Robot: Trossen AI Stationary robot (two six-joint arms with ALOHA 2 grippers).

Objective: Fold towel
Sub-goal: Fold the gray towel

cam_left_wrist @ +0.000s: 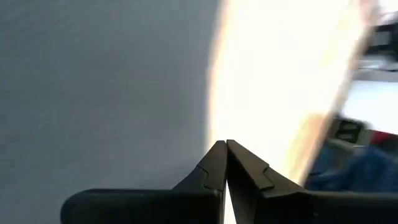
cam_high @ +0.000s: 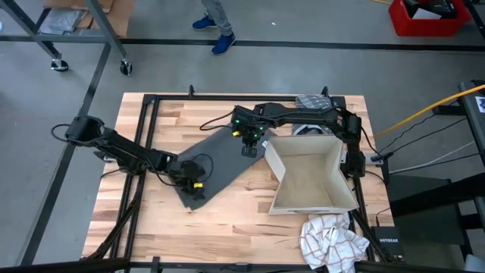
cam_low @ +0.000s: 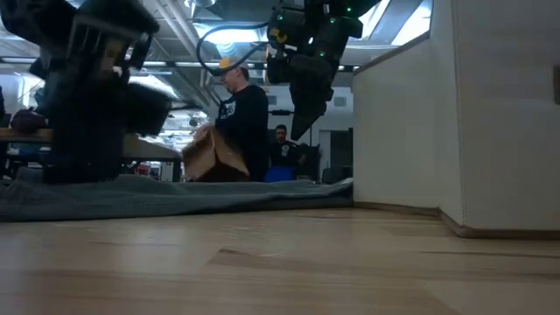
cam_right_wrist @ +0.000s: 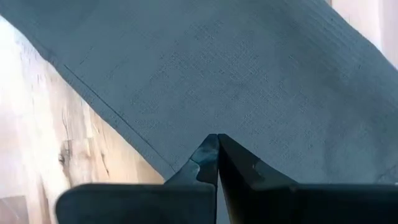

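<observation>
One dark grey towel [cam_high: 223,159] lies flat near the middle of the wooden desk [cam_high: 227,220]. One open cardboard box [cam_high: 309,180] sits at its 3 o'clock, and one crumpled white checked cloth [cam_high: 331,239] lies at the box's 6 o'clock. Two arms work: the left gripper [cam_high: 195,184], jaws clenched, moves above the towel's 7 o'clock corner; the right gripper [cam_high: 248,149], jaws clenched and empty, hangs above its 1 o'clock edge. Beyond the desk, two people [cam_low: 243,118] stand in a workshop room.
</observation>
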